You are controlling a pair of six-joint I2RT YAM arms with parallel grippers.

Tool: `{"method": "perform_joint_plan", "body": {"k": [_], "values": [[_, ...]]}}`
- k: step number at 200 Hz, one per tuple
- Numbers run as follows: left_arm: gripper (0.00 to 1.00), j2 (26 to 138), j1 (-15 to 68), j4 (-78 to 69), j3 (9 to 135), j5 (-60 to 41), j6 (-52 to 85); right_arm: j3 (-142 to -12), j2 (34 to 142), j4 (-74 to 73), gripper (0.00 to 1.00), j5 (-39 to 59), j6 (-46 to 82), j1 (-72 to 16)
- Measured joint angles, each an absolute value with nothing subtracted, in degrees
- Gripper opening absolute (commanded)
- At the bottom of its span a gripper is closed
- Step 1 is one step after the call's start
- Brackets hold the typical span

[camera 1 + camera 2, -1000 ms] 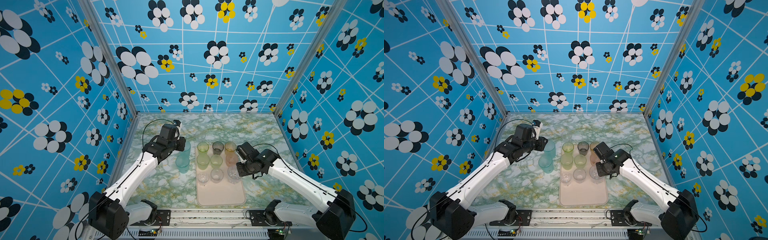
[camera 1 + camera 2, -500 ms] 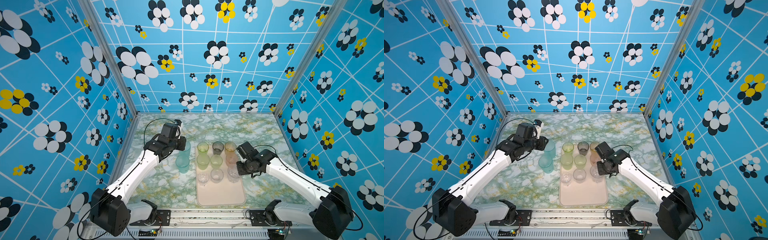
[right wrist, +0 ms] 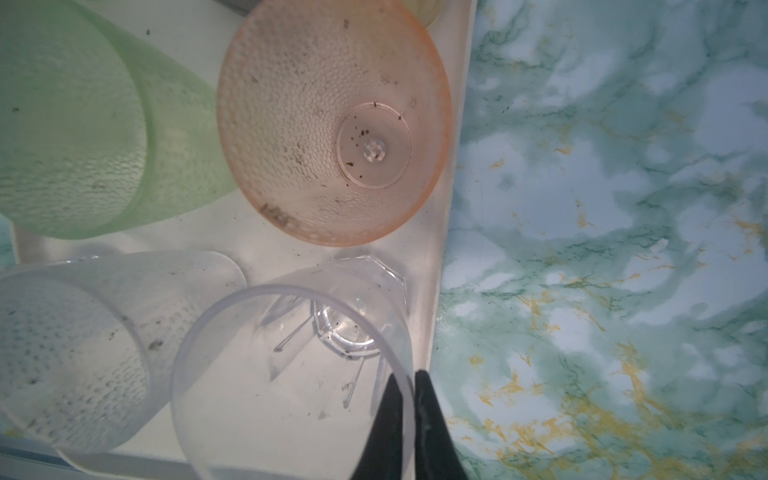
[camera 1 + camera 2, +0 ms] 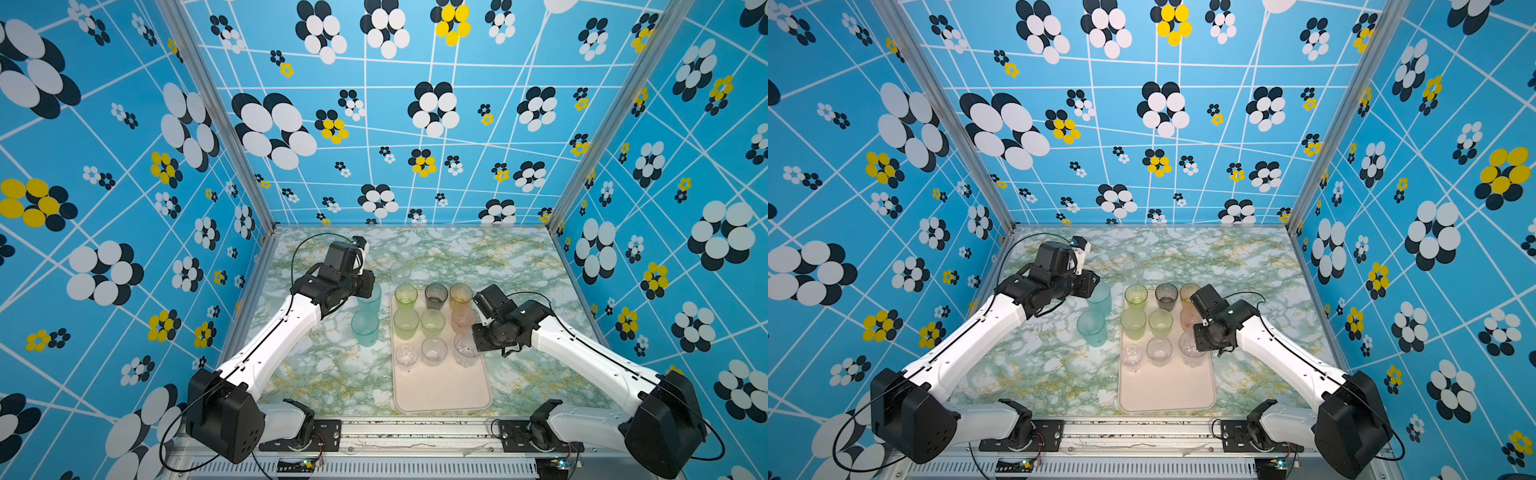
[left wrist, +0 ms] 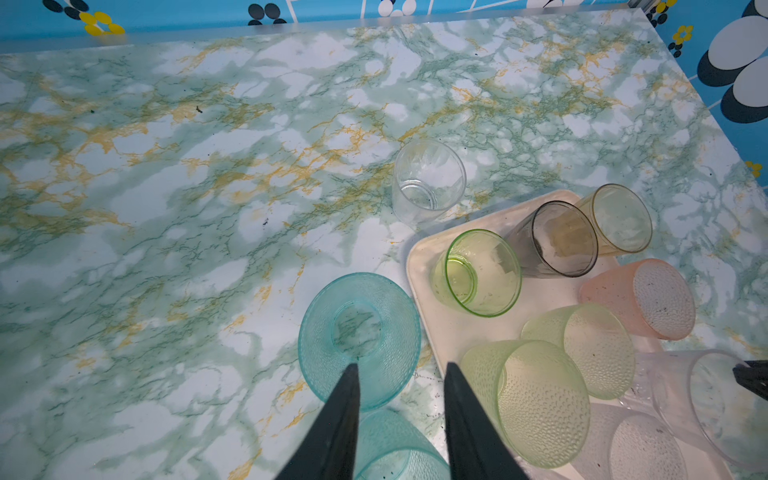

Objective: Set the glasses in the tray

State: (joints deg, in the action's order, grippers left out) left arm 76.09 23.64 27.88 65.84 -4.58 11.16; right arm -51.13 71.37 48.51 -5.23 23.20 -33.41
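The pale tray (image 4: 440, 386) (image 4: 1167, 386) holds several glasses in three rows: green, grey and amber, then green and pink (image 3: 332, 124), then clear. My right gripper (image 3: 409, 374) (image 4: 473, 334) is shut on the rim of the clear faceted glass (image 3: 291, 374) (image 4: 465, 349), which stands at the right end of the tray's front row of glasses. Two teal glasses (image 4: 370, 301) (image 4: 365, 328) stand on the table left of the tray. My left gripper (image 5: 401, 365) (image 4: 365, 289) hangs open over the farther teal glass (image 5: 359, 336), one finger above its mouth. A clear glass (image 5: 428, 183) (image 4: 400, 272) stands behind the tray.
The green-marbled table (image 4: 324, 374) is walled in by blue flowered panels on three sides. The tray's front half is bare. The pink glass stands close behind the glass that my right gripper holds, hard against the tray's right rim (image 3: 446, 249).
The left gripper has crept slightly toward the back above the teal glasses. The right gripper has stayed at the clear glass's rim in the tray.
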Motion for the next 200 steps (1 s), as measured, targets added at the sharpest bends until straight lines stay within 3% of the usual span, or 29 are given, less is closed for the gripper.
{"method": "perform_joint_plan", "body": {"k": [73, 200], "values": [[0.33, 79.9, 23.6, 29.2, 69.2, -5.7, 10.3, -51.1, 70.5, 47.8, 0.3, -5.2, 23.2, -32.5], [0.33, 105.4, 23.8, 39.7, 92.4, -7.4, 3.1, -60.9, 65.9, 49.6, 0.35, -7.0, 21.0, -29.0]]}}
